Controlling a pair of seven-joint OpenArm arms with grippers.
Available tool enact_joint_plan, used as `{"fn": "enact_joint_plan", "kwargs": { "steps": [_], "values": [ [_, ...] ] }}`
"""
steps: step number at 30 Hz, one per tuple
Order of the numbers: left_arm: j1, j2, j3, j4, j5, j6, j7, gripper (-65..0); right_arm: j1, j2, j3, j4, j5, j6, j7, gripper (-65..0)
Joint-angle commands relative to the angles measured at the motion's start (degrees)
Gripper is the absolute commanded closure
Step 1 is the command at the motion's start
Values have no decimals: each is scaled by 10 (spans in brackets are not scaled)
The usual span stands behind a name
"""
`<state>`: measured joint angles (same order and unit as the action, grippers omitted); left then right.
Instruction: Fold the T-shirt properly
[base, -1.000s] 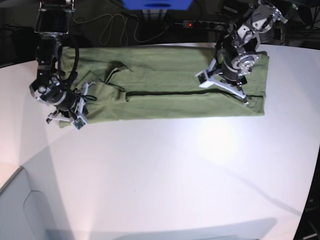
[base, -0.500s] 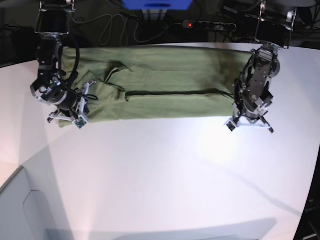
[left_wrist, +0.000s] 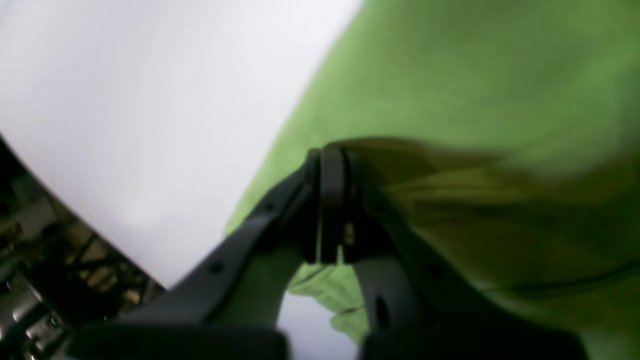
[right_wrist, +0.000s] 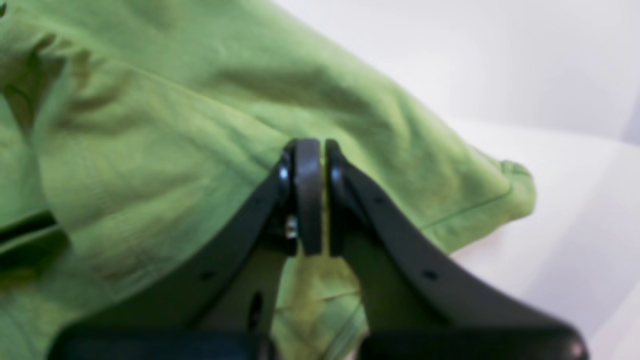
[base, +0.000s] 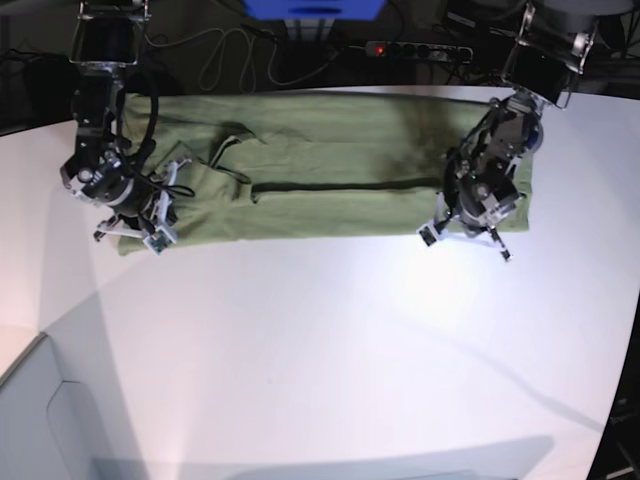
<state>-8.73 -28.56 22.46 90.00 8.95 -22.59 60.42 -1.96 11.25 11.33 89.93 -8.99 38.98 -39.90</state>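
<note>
One T-shirt (base: 340, 165), olive green and folded lengthwise into a long band, lies across the far part of the white table (base: 330, 350), with a dark fold line running along its middle. Two arms work over it, one at each end. The left gripper (base: 465, 232) hangs at the band's near edge on the base view's right side; in the left wrist view its two fingers (left_wrist: 330, 200) are pressed together, and a dark ridge of cloth (left_wrist: 450, 170) starts right at their tips, though the blur makes it impossible to tell whether any fabric is actually caught between them. The right gripper (base: 135, 232) sits at the other end, over the near corner of the shirt on the base view's left side. In the right wrist view its two pads (right_wrist: 307, 195) are closed against each other with only a thin slit between them, above wrinkled cloth (right_wrist: 150, 150) and a hemmed corner (right_wrist: 510, 195) that reaches onto the table; nothing is seen held in the slit. Beyond the far edge of the table, one power strip (base: 420, 48) and several dark cables (base: 220, 55) are visible.
</note>
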Motion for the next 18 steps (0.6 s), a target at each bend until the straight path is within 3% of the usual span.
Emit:
{"fn": "enact_joint_plan", "kwargs": {
  "steps": [1,12,18],
  "values": [
    [-8,-16,3,9,10,5,5,0,9,6,3,11,5,10,11,0],
    [26,-81,26,85,6,5,10,0,13,6,4,9,5,10,11,0],
    [64,-85,26,155,7,5,54,0,24,5,1,8,5,10,11,0]
  ]
}}
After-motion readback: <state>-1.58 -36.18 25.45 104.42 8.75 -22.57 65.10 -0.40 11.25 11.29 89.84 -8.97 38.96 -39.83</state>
